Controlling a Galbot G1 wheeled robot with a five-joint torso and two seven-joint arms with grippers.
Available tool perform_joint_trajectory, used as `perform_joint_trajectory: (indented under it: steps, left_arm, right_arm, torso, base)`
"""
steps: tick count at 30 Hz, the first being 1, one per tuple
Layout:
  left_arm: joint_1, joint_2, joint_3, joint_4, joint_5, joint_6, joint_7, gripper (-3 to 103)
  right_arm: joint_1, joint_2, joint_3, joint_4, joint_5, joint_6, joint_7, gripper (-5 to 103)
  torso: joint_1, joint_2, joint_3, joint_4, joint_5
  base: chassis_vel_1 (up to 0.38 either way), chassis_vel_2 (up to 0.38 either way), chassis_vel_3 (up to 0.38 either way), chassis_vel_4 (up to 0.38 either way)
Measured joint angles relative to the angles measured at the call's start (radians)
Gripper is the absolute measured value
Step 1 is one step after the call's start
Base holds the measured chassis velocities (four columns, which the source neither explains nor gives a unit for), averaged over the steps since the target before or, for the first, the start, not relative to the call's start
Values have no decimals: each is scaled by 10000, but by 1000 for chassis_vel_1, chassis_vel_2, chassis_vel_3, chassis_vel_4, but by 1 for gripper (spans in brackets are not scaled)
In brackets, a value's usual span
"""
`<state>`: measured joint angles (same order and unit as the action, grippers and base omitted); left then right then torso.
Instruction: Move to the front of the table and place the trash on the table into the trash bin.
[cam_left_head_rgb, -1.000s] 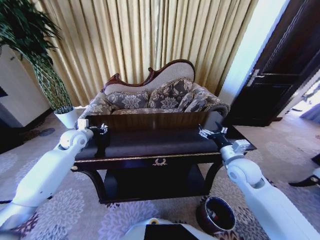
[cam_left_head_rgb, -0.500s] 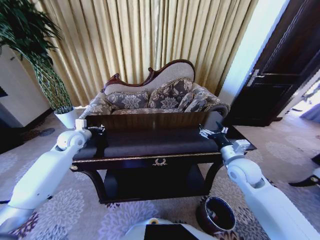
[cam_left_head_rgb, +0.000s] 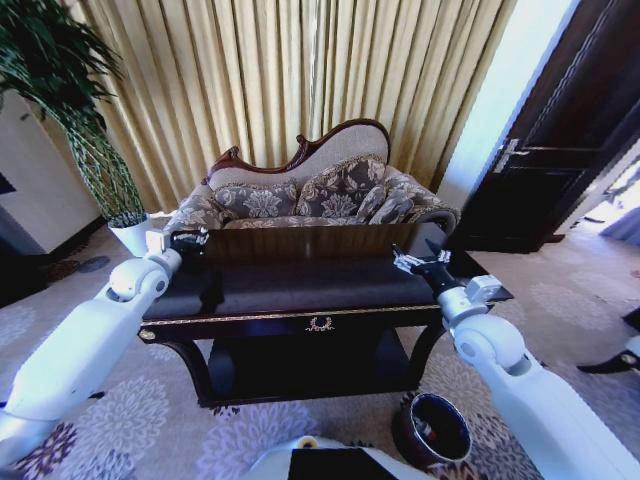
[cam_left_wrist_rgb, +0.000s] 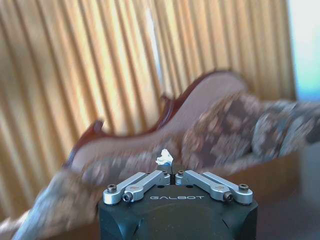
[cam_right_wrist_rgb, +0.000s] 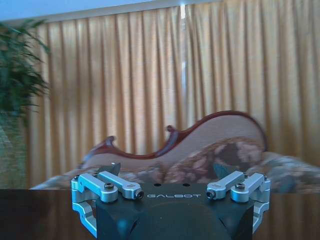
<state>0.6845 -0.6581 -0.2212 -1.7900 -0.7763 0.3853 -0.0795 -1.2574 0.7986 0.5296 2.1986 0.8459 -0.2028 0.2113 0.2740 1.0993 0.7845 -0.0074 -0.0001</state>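
Observation:
The table (cam_left_head_rgb: 300, 287) stands right before me, dark and glossy with a gold emblem at its front. My left gripper (cam_left_head_rgb: 192, 239) hovers above the table's left end. In the left wrist view that gripper (cam_left_wrist_rgb: 172, 172) is shut on a small white crumpled scrap (cam_left_wrist_rgb: 164, 159) of trash. Over the table's right end, my right gripper (cam_left_head_rgb: 405, 262) is spread open with nothing in it, as the right wrist view confirms (cam_right_wrist_rgb: 167, 170). The trash bin (cam_left_head_rgb: 432, 428), round and dark maroon, stands on the carpet by the table's front right leg, with something small and reddish inside.
A patterned sofa (cam_left_head_rgb: 310, 200) stands close behind the table, with gold curtains beyond. A potted plant in a white pot (cam_left_head_rgb: 130, 235) is at the left. A dark door (cam_left_head_rgb: 560, 150) is at the right. Patterned carpet lies around the table.
My left gripper has lifted off the tabletop and drifted back and a little left, holding the scrap. The right arm has barely moved.

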Motion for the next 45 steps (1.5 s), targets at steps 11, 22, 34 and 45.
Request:
perform_joint_trajectory:
  steps: [11, 22, 34, 45]
  left_arm:
    - [-911, 473, 820, -965, 760, -1851, 434, 0]
    - [-2060, 800, 2347, -1059, 1988, -3366, 552, 0]
    - [-3109, 70, 4141, -584, 3009, -3958, 584, 0]
    - [-3459, -138, 5115, -682, 3926, -4523, 762, 0]
  right_arm:
    - [1680, -1317, -830, 150, 2881, -608, -63, 100]
    - [4966, -1581, -3315, -687, 4481, -792, -51, 100]
    - [7372, -1155, -5151, -1234, 5405, -999, -18, 100]
    - [8257, -439, -6147, -1696, 5666, -1172, -16, 100]
  torso:
    - [0, 0, 0, -1, -1]
    - [0, 0, 1, 0, -1]
    - [1, 0, 1, 0, -2]
    - [1, 0, 0, 0, -1]
  base:
    - [0, 0, 0, 0]
    - [0, 0, 0, 0]
    - [0, 0, 0, 0]
    - [0, 0, 0, 0]
